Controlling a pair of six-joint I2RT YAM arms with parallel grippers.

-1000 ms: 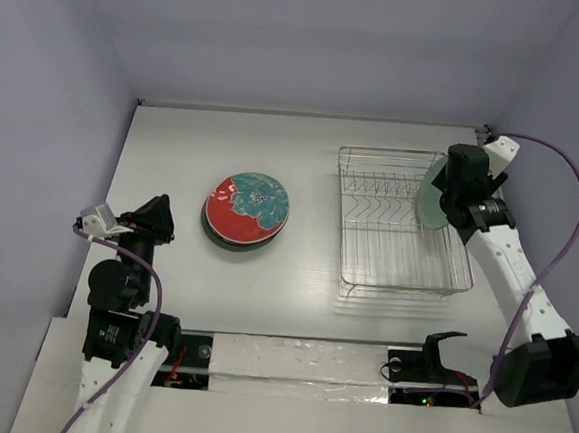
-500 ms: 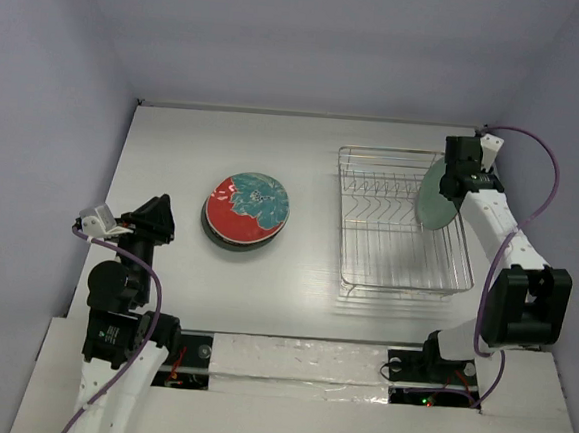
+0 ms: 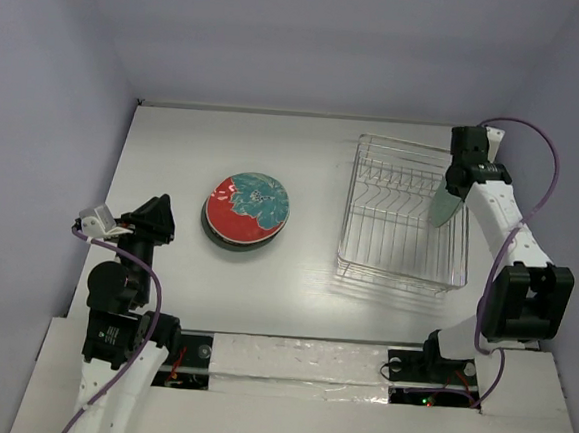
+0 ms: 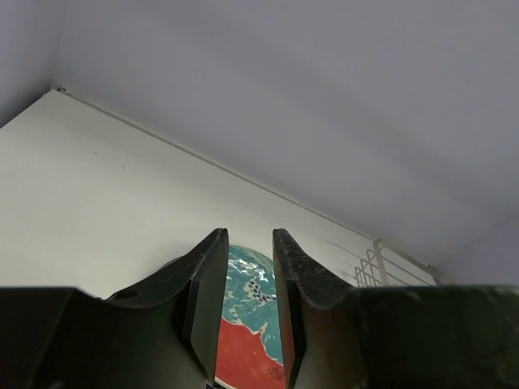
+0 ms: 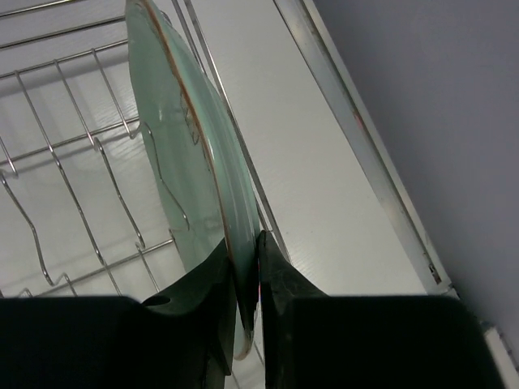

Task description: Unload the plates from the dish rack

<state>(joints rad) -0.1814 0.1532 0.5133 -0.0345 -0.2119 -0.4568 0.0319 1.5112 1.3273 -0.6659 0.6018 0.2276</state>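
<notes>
The only plate seen in the rack [image 3: 395, 273], a pale green plate [image 5: 182, 162], is stood edge-on at the rack's right side. Its rim is pinched by the right claw [image 5: 243, 247], presumably so it can be lifted clear of the wires. A stack topped by a red plate [image 3: 248, 205] is set on the bench [image 3: 175, 147]. The left claw [image 4: 247, 275] is slightly spread, empty, and well apart from the rack.
</notes>
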